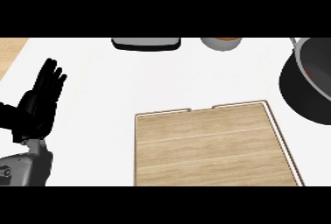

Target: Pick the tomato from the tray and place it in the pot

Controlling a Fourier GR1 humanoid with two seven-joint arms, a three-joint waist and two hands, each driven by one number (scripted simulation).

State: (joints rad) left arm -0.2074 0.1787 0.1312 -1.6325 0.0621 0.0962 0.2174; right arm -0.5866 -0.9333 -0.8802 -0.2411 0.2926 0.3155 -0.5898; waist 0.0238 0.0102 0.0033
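The wooden tray (pixel 213 146) lies flat in the lower middle of the counter, and nothing rests on its surface. At the right edge stands the black pot (pixel 298 94) with a grey rim, partly cut off by the view. A thin red sliver (pixel 311 73) shows just inside that rim; I cannot tell whether it is the tomato. My left hand (pixel 40 103) is at the far left, fingers straight and pointing up, resting and holding nothing. My right hand does not appear.
A grey and black flat object (pixel 145 43) sits at the counter's far edge. Beside it is a pale bowl (pixel 222 43) with something orange inside. A wood-coloured strip (pixel 9 52) borders the white counter at the upper left.
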